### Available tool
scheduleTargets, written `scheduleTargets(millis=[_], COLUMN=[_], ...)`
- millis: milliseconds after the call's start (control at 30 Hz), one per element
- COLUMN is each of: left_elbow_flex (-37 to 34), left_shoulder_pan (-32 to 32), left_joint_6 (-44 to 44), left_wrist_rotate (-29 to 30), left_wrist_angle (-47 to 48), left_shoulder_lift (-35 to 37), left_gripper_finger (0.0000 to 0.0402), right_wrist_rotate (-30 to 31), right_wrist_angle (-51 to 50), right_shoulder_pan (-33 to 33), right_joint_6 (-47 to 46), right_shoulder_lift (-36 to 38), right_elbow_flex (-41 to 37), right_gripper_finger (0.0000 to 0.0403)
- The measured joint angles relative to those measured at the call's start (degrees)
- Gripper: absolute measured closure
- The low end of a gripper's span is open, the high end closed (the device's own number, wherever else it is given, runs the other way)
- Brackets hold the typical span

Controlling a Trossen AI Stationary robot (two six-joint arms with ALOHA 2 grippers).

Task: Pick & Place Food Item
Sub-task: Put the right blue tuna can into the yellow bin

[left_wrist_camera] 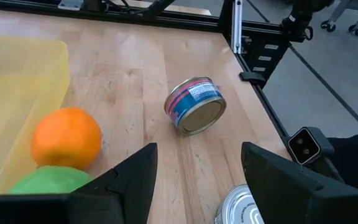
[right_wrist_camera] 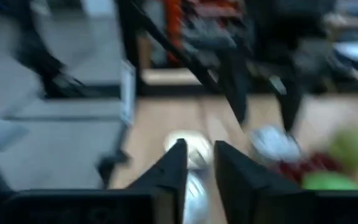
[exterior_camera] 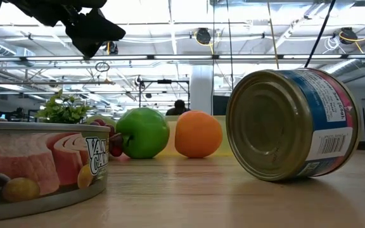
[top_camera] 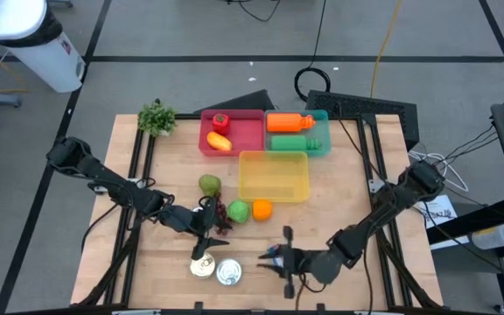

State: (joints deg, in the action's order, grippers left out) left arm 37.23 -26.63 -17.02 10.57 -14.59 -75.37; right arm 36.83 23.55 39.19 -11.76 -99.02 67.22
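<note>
Left gripper (top_camera: 210, 238) released, jaws spread wide over bare wood with nothing between them, low and left of centre in the high view. Just below it, an upright tuna can (top_camera: 202, 267), and touching or nearly touching its right side a second upright can; further right, a third can tipped on its side (top_camera: 228, 273), blue and pink label showing in the left wrist view (left_wrist_camera: 196, 106). Right gripper (top_camera: 272, 256) low at centre, aimed left at the cans, jaws parted only narrowly and gripping nothing (right_wrist_camera: 199, 146). Above the left gripper, a row of dark grapes (top_camera: 221, 213), green apple (top_camera: 238, 210) and orange (top_camera: 262, 208), with a pear (top_camera: 209, 184) upper left of them. Beyond the orange, an empty-looking yellow tray (top_camera: 300, 188) at centre. Further up, a red tray (top_camera: 245, 147) and a teal tray (top_camera: 324, 147) side by side, small plant (top_camera: 157, 116) to their left.
</note>
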Motion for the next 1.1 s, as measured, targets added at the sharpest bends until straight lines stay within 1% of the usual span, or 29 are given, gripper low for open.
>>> scheduleTargets(millis=[67,133,200,267,300,333,367,433,500,533,567,633,733,800,867,1000,1100], left_elbow_flex=[0.0,0.0,0.0,0.0,0.0,0.0,0.0,0.0,0.0,0.0,0.0,0.0,0.0,0.0,0.0,0.0,0.0], left_shoulder_pan=[0.0,0.0,0.0,0.0,0.0,0.0,0.0,0.0,0.0,0.0,0.0,0.0,0.0,0.0,0.0,0.0,0.0], left_joint_6=[0.0,0.0,0.0,0.0,0.1,0.1,0.1,0.0,-0.2,-0.5,-0.6,-0.6,-0.7,-1.1,-1.1,-1.1,-1.1], left_wrist_rotate=[0.0,0.0,0.0,0.0,0.0,0.0,0.0,0.0,0.0,0.0,0.0,0.0,0.0,0.0,0.0,0.7,2.1], left_wrist_angle=[0.0,0.0,0.6,1.5,1.8,2.0,2.3,2.7,2.7,2.6,2.6,2.6,2.6,2.4,2.5,2.4,2.5], left_shoulder_lift=[0.0,0.0,0.0,0.0,0.0,0.0,0.0,0.0,0.0,0.0,0.0,0.0,0.0,0.0,0.0,0.0,0.0], left_gripper_finger=[0.016,0.016,0.016,0.016,0.016,0.016,0.016,0.016,0.016,0.016,0.016,0.016,0.016,0.016,0.016,0.016,0.016], right_wrist_rotate=[-4.4,-10.3,-16.4,-18.4,-17.9,-15.7,-12.4,-3.6,3.8,5.6,6.6,6.2,3.1,-0.6,-4.0,-8.0,-11.4], right_wrist_angle=[5.7,10.8,15.1,15.3,13.3,10.4,6.8,-3.6,-16.8,-22.9,-28.3,-36.6,-46.4,-52.9,-57.1,-61.7,-62.1], right_shoulder_pan=[-0.2,-0.1,0.2,1.2,2.0,2.8,3.7,5.4,6.7,7.0,7.1,7.1,6.2,5.4,4.3,3.0,1.8], right_joint_6=[4.4,7.8,8.7,8.8,9.0,9.0,8.5,4.7,-3.0,-7.9,-12.8,-23.2,-37.5,-44.9,-50.2,-55.9,-56.6], right_shoulder_lift=[0.0,-0.1,-0.5,-1.2,-1.4,-1.6,-1.9,-2.2,-3.0,-3.6,-4.0,-4.5,-5.6,-6.5,-7.6,-8.3,-8.9], right_elbow_flex=[0.0,0.0,0.2,1.8,2.9,4.5,6.6,11.0,15.6,17.2,18.4,19.1,19.2,19.2,19.2,19.2,19.2], right_gripper_finger=[0.0296,0.0261,0.0223,0.0185,0.0168,0.0152,0.0139,0.0121,0.0113,0.0112,0.0112,0.0115,0.0122,0.0126,0.0129,0.0133,0.0133])
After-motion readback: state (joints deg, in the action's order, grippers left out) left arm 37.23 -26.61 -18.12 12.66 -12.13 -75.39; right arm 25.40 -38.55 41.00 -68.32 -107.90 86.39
